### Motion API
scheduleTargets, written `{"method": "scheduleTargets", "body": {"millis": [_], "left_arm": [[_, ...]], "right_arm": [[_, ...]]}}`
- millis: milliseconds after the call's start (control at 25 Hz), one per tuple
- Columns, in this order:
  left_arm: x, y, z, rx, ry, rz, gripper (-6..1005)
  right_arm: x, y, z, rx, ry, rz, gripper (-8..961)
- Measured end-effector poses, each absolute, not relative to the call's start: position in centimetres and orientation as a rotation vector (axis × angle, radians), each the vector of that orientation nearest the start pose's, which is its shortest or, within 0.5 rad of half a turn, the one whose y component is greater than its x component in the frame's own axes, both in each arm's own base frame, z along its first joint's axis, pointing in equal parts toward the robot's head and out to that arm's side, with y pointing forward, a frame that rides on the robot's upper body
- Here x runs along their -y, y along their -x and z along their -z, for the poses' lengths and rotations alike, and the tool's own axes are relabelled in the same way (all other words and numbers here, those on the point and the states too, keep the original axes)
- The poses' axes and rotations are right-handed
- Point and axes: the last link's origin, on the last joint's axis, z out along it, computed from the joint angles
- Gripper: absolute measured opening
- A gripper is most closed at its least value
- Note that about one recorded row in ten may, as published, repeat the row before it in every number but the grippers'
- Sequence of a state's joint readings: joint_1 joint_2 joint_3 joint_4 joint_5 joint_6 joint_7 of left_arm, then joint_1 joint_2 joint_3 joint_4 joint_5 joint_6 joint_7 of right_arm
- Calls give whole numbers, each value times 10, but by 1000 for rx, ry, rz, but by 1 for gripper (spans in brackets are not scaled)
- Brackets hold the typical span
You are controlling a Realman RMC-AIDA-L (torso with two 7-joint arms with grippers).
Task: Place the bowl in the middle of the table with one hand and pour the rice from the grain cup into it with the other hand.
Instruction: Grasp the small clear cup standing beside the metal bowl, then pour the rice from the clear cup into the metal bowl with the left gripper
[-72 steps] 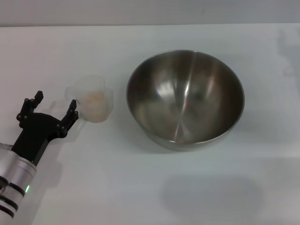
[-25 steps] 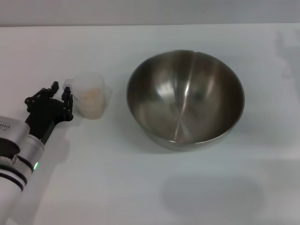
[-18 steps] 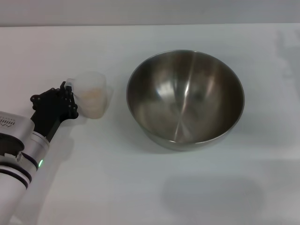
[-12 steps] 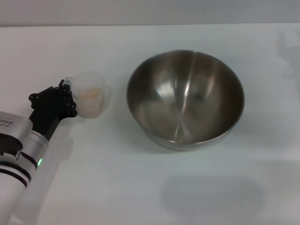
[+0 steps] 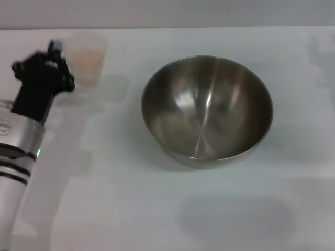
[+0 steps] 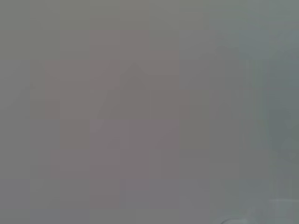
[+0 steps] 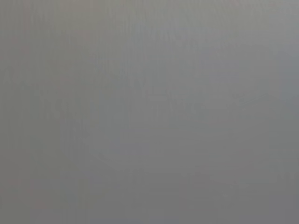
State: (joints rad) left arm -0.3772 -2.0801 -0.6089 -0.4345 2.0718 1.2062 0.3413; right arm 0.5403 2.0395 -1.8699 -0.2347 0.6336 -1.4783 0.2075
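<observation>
- The left gripper (image 5: 58, 65) is closed on the side of the grain cup (image 5: 86, 58) and holds it clear of the table (image 5: 157, 209), at the far left of the head view. The image is smeared there, so the exact finger contact is not readable.
- The rice (image 5: 85, 60) shows as a pale beige mass inside the cup. The cup appears roughly upright.
- The bowl (image 5: 207, 109) stands near the middle of the table, empty, with its mouth open upward. Placement looks complete.
- The right gripper is not in view. Both wrist views show only flat grey.
- Step in hand, as judged: carry the cup across to the bowl and pour.
- Keep the cup level during the carry. Rice fills over half the cup, so any early tilt risks spilling onto the table.
- Bring the cup lip past the near-left rim of the bowl before tilting. Pour toward the bowl centre.
- Tilt gradually. The steel wall is smooth, and fast grains may bounce out.
- Clearance: the tabletop between cup and bowl is bare. The only edge to clear is the bowl rim; approach from above it, not level with it.
- The far table edge lies just behind the cup. Move inward, away from it.
</observation>
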Motion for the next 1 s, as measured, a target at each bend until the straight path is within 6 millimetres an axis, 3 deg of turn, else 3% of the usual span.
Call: {"method": "scheduleTargets", "body": {"millis": [200, 480, 1000], "left_arm": [[-326, 236, 41, -87, 1569, 565, 30], [-329, 191, 57, -535, 1577, 462, 36], [-317, 167, 90, -1011, 1521, 216, 48]], "right_arm": [[-372, -259, -70, -212, 1292, -1109, 517], [-373, -258, -71, -206, 1292, -1111, 517], [-374, -256, -71, -203, 1293, -1114, 517]]}}
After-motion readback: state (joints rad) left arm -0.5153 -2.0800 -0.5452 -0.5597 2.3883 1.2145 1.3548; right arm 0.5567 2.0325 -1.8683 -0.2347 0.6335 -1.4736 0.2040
